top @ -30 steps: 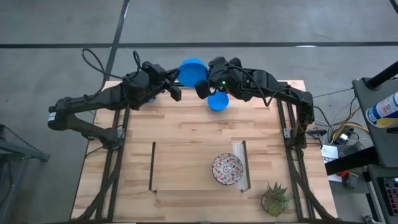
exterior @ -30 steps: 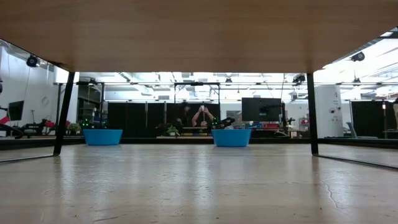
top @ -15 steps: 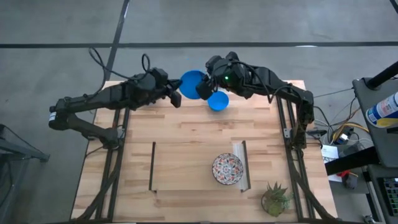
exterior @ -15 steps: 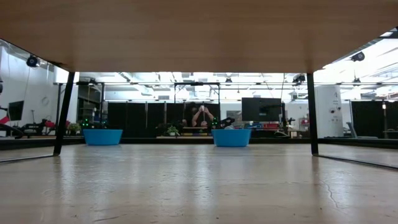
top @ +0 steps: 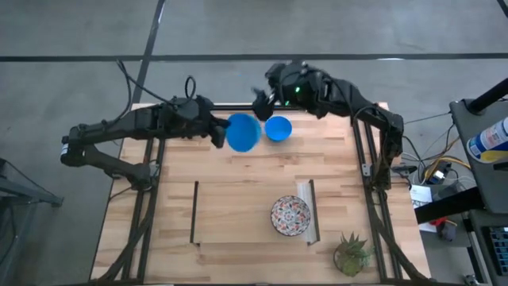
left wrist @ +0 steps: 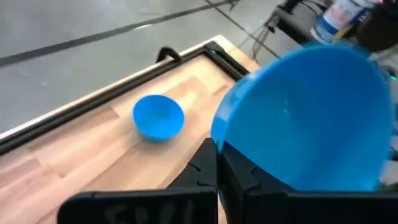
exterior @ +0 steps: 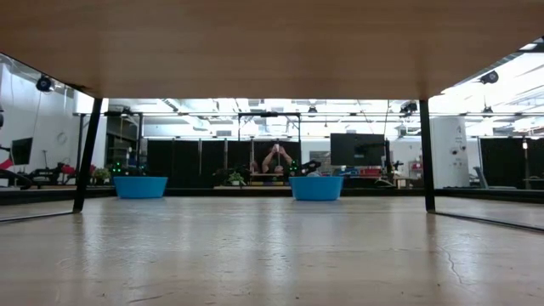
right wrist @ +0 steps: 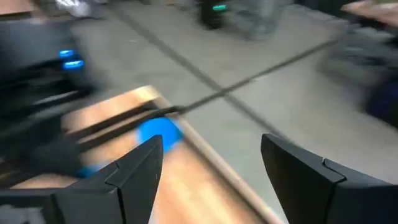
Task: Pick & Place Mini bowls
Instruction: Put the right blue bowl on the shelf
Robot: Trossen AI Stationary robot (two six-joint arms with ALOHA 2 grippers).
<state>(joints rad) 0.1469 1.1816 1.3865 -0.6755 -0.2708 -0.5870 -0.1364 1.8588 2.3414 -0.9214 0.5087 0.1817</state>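
Note:
My left gripper (top: 217, 132) is shut on a plain blue mini bowl (top: 242, 133), held in the air over the table's far part; that bowl fills the left wrist view (left wrist: 311, 118). A second blue bowl (top: 278, 128) rests on its base on the wood just right of the held bowl and also shows in the left wrist view (left wrist: 158, 116). My right gripper (top: 260, 99) hovers open near the far edge, apart from both bowls, with nothing between its fingers (right wrist: 211, 168). A white, red-patterned bowl (top: 290, 215) sits nearer the front. The low view shows two blue bowls (exterior: 140, 187) (exterior: 316, 187) standing on the table. My left gripper pinches the held bowl's rim (left wrist: 219, 144) between its two fingers, one finger (left wrist: 242, 177) against the inner face and the other on the outside. The fingers come from the table's left, slanting downward. The bowl is lifted clear and tipped up on its edge.
A wooden shelf on thin dark legs stands on the front half of the table, with the patterned bowl at its right side. A small green plant (top: 350, 253) stands at the front right corner. Bottles (top: 486, 139) sit off the table's right. A person (exterior: 274, 157) stands far behind.
The blue bowl, earlier held between both grippers beyond the far edge, has come toward the near edge over the table and tipped further. My right gripper has let go of it and drawn back toward the far edge. My left gripper has rolled while keeping its hold.

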